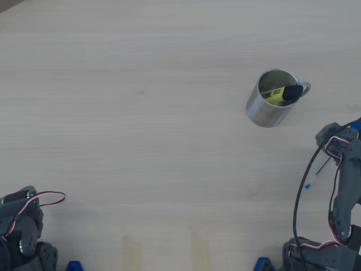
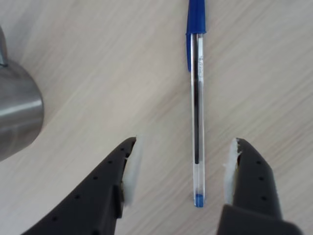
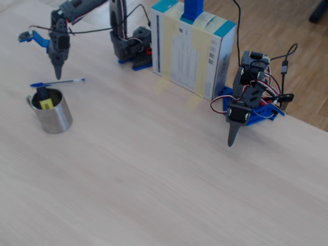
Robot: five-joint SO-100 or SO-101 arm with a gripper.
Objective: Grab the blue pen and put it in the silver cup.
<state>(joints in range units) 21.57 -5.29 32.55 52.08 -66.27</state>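
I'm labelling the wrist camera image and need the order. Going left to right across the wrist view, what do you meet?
Silver cup at the left edge → left gripper finger → blue pen lying on the table between the open jaws, nearer the right one → right gripper finger.
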